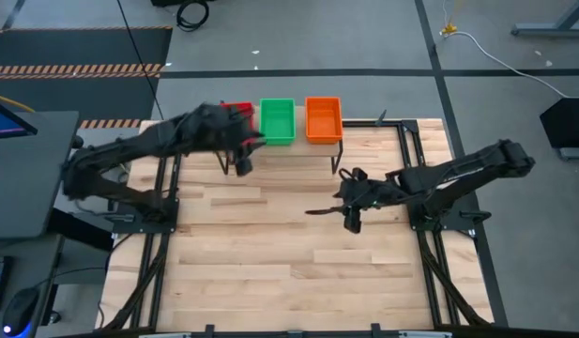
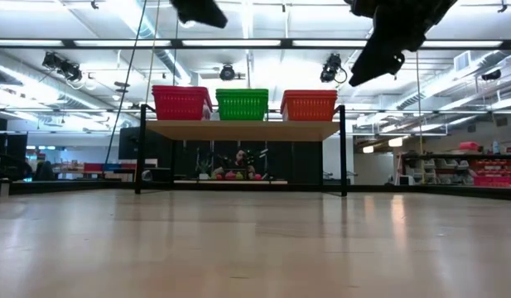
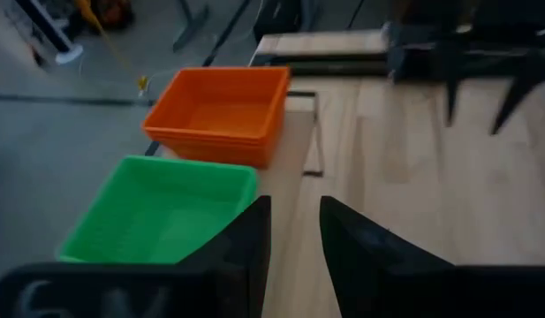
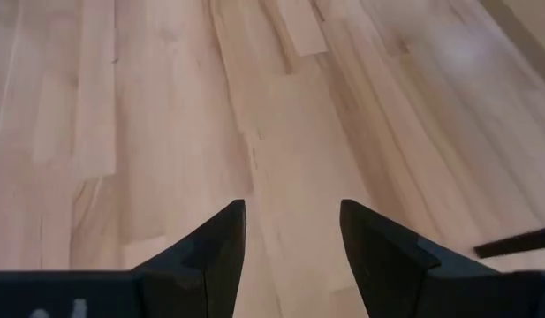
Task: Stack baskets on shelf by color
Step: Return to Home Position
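Left gripper near shelf | arm seemingly covers red baskets | right gripper midtable

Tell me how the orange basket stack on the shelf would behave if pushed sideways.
The orange basket stack is probably light, given its thin mesh plastic walls. Being low and wide, it would likely slide across the shelf, whose wooden top looks smooth, rather than tip. It sits at one end of the shelf, so an outward push might send it off the edge.
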### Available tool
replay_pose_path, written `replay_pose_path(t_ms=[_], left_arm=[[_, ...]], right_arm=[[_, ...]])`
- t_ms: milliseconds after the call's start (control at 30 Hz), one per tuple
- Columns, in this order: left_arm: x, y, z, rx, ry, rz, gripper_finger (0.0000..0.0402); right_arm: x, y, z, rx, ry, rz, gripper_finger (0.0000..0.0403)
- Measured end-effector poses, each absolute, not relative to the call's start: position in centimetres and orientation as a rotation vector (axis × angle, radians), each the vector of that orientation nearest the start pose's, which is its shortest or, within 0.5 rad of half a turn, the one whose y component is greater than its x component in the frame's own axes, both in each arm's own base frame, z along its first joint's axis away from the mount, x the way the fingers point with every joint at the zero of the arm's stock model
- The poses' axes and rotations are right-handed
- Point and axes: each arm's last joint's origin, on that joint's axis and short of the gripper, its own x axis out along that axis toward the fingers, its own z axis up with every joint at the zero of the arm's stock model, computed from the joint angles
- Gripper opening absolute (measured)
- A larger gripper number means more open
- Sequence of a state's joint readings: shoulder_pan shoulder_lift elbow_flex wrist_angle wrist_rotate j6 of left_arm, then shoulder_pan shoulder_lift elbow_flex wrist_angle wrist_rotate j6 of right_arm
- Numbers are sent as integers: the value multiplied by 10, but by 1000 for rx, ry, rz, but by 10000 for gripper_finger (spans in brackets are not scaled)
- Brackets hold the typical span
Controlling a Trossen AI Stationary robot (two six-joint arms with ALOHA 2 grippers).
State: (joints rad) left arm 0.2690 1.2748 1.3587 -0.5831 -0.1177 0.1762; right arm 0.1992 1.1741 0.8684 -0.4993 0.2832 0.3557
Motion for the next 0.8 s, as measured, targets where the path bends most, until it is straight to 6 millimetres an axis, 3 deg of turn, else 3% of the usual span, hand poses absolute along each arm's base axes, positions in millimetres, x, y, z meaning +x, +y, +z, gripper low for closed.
replay_pose_path(t_ms=[333,533,800], left_arm=[[184,36,314,70,296,279,96],[140,25,290,-16,202,270,94],[105,12,254,-3,117,223,93]], right_arm=[[229,32,271,18,708,-209,191],[205,27,281,30,612,-222,191],[154,19,238,163,408,-173,191]])
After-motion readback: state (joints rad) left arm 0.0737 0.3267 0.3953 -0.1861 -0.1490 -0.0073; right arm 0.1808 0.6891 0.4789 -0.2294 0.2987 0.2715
